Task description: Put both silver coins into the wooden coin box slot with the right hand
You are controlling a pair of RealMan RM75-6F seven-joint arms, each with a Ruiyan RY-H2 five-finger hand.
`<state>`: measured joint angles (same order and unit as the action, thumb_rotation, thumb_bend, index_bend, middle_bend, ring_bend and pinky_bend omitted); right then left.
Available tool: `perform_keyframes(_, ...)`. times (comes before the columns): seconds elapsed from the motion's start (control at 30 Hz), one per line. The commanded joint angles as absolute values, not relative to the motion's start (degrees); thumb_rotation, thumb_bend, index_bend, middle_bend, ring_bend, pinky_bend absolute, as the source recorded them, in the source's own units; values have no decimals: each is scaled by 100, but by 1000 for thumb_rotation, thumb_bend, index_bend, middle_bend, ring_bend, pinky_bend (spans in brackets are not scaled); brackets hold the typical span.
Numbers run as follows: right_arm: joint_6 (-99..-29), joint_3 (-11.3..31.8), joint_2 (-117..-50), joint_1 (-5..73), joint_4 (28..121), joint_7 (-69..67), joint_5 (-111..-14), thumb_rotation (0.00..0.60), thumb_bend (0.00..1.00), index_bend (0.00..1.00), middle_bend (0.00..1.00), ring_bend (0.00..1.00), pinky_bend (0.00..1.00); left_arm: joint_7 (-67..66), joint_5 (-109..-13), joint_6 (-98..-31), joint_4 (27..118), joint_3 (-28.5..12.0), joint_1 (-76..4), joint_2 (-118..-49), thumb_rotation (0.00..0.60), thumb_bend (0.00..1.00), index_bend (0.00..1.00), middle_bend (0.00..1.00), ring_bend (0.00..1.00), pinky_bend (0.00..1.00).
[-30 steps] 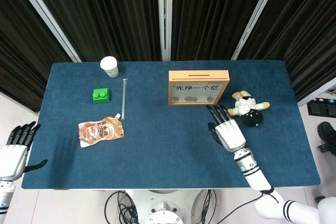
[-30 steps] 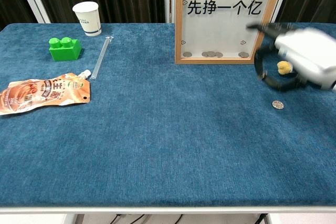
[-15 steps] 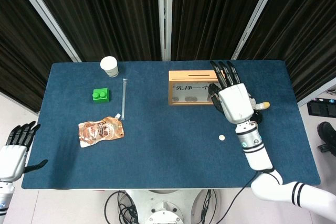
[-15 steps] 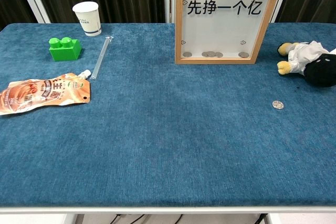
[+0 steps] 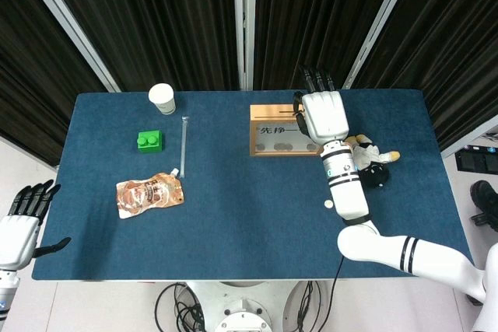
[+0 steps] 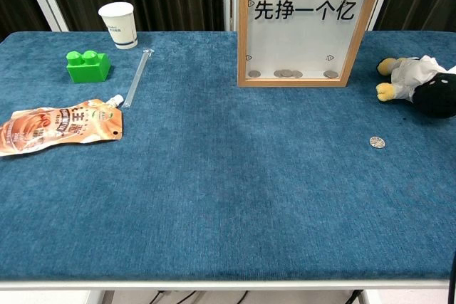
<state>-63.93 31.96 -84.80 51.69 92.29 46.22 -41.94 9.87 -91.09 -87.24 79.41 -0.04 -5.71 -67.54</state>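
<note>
The wooden coin box (image 5: 294,129), a light timber frame with a clear front pane printed with black characters, stands upright near the far edge of the dark blue cloth-covered table (image 6: 214,190), and several small coins lie along the bottom behind its pane. One round silver coin (image 6: 377,142) lies flat on the cloth in front of the box and off toward its right end, well apart from it, close to the black-and-white plush toy (image 6: 420,83) that lies on its side. From the head view my right hand (image 5: 322,111) is raised over the right end of the box top, its back turned up to the camera and the dark fingers (image 5: 317,78) pointing away past the far edge; whether it is pinching a coin underneath I cannot tell, because the white shell of the hand hides the fingertips, and the chest view does not show the hand at all. My left hand (image 5: 21,219) hangs off the near left corner of the table with its fingers spread and nothing in them. Toward the left side of the cloth sit a white paper cup (image 6: 120,25), a green plastic building brick (image 6: 88,65), a thin clear tube (image 6: 136,76) lying lengthwise, and an orange and brown spouted drink pouch (image 6: 60,126) lying flat.
</note>
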Motion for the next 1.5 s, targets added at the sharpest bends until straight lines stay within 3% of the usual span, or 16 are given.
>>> perform_keyframes(0.03,-6548,3429,-8536,5701,9283,5285,-3107,600,366,785,19,0,0,1011,-9095,-8715,7922,-9,-573,-6748,600,23,48,8,0,0)
perform_keyframes(0.2,-6836,3422,-8517,5971,9364,5546,-2423,600,367,783,22,0,0,1080,-9080,-8697,7866,-13,-580,-6759,600,23,48,7,0,0)
perform_keyframes(0.57,-7026,3171,-8573,6287,9037,5558,-1996,600,367,764,20,0,0,1113,-9074,-8726,7811,-8,-560,-6757,600,23,48,8,0,0)
perform_keyframes(1.5,-6850,2789,-8643,6556,8548,5274,-1763,600,367,739,20,0,0,1172,-8989,-8683,7775,-45,-567,-6750,600,23,48,7,0,0)
